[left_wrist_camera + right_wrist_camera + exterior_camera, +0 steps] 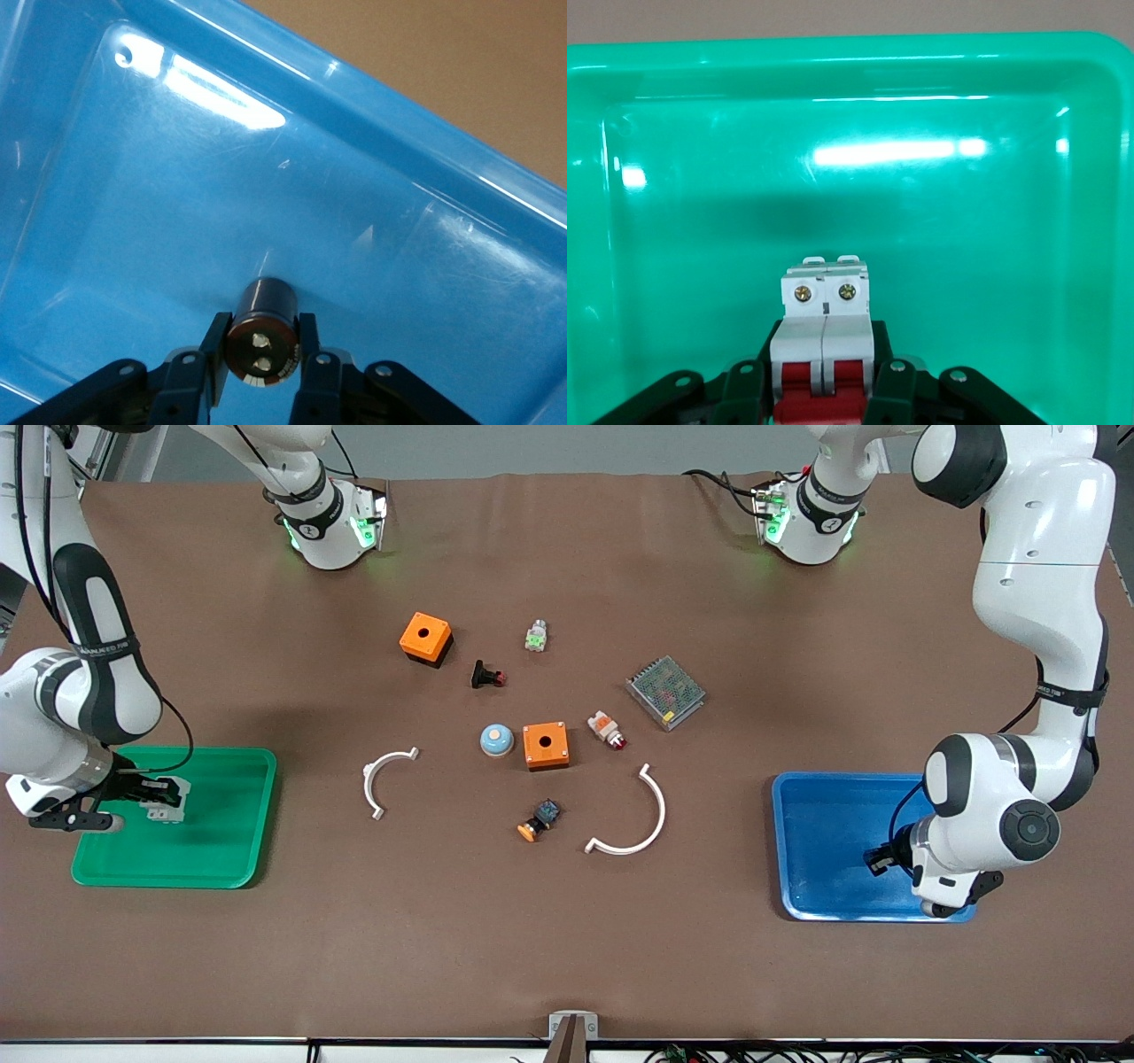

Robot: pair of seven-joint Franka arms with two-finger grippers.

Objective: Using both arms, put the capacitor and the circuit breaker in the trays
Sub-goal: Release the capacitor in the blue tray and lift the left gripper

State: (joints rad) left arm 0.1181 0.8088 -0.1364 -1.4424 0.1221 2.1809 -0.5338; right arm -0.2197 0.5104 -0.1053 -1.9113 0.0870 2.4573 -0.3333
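Observation:
My left gripper (879, 859) is over the blue tray (824, 797), at about the tray's middle. In the left wrist view it (261, 343) is shut on the capacitor (263, 320), a small dark cylinder with two silvery terminals, held low inside the blue tray (372, 221). My right gripper (158, 799) is over the green tray (230, 824) and is shut on the white-grey circuit breaker (166, 804). In the right wrist view it (824, 376) grips the breaker (825, 332) at its red lever, above the green tray's floor (859, 204).
Mid-table lie two orange boxes (425, 638) (546, 745), a black push-button (486, 676), a white-green part (535, 637), a mesh-covered unit (665, 692), a white-orange part (606, 729), a blue dome (496, 740), a blue-black part (539, 820) and two white arcs (383, 779) (638, 819).

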